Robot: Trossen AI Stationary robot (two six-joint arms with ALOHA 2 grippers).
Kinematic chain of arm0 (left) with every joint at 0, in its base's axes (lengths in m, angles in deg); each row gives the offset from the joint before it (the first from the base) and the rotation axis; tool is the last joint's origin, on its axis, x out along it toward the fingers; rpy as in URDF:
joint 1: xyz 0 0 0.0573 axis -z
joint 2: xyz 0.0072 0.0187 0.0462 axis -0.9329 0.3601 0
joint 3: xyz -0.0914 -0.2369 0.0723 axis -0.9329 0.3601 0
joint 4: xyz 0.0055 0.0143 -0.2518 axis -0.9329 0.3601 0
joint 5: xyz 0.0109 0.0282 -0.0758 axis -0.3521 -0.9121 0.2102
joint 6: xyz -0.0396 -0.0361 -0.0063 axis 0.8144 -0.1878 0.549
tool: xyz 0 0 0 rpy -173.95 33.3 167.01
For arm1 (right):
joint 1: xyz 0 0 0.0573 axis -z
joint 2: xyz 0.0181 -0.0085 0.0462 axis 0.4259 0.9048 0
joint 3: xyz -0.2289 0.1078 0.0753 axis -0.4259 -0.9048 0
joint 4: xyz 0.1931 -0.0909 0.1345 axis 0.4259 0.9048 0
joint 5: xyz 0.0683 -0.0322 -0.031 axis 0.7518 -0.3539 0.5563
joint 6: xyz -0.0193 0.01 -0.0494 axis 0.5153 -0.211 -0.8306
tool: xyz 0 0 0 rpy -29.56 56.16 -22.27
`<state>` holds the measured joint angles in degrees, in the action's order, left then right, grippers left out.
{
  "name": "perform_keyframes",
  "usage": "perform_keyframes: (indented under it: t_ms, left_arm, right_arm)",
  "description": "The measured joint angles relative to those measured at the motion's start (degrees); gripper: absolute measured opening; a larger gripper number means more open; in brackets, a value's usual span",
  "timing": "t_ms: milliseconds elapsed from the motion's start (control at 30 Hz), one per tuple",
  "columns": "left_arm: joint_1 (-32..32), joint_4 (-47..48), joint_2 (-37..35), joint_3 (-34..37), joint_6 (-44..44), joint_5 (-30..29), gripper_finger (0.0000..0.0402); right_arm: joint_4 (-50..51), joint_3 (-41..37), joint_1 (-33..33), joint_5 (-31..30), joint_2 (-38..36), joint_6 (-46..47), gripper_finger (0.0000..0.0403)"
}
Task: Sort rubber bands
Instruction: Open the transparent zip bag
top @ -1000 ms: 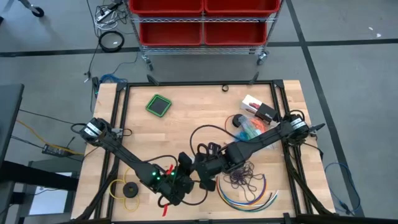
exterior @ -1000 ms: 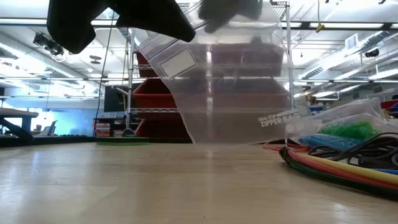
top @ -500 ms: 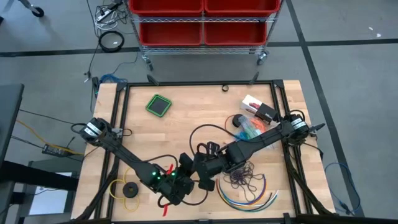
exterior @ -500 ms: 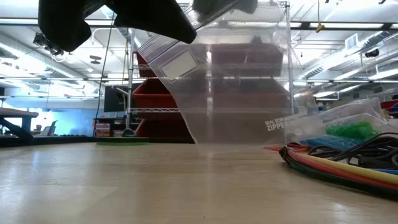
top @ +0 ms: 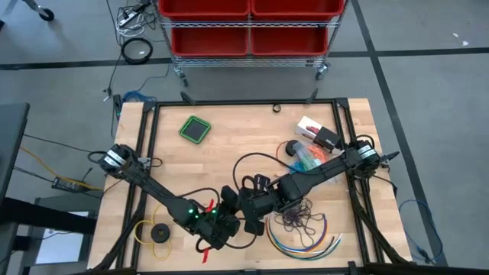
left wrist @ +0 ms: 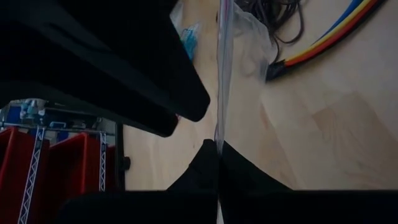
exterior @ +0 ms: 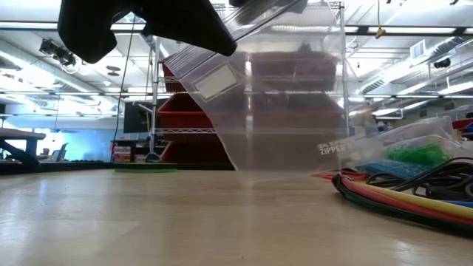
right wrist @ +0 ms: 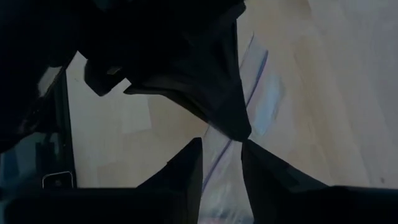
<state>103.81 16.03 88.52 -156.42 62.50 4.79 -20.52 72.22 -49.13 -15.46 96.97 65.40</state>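
Shifted slightly right — zipper bag (exterior: pixel 284 103) pinched by closed left hand (left wrist: pixel 217 152); right hand (right wrist: pixel 221 152) slightly parted around it.

From overhead I look straight down on the whole tabletop (top: pixel 229 145) and both arms. My low camera sits at tabletop height, facing the red shelving (exterior: pixel 185 118) behind, very close to the clear zipper bag (exterior: pixel 288 111). Both wrist cameras press close on that bag, though the right one shows it only dimly.
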Motion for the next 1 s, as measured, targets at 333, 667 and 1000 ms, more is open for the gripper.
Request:
perform_keyframes:
  t_ms: [333,667,1000]
  left_arm:
    - [-0.04,-0.32,0.00,0.00,0.13,0.20,0.0000]
    - [-0.80,-0.27,0.00,-0.14,0.26,0.65,0.0000]
    - [-0.81,-0.06,-0.02,-0.37,1.33,2.82,0.0000]
  right_arm:
    - [0.11,0.00,-0.07,-0.01,0.00,0.07,0.0099]
    - [0.27,-2.41,-0.07,-0.02,0.00,1.02,0.0098]
    - [0.74,-2.75,-0.07,-1.42,0.00,1.01,0.0098]
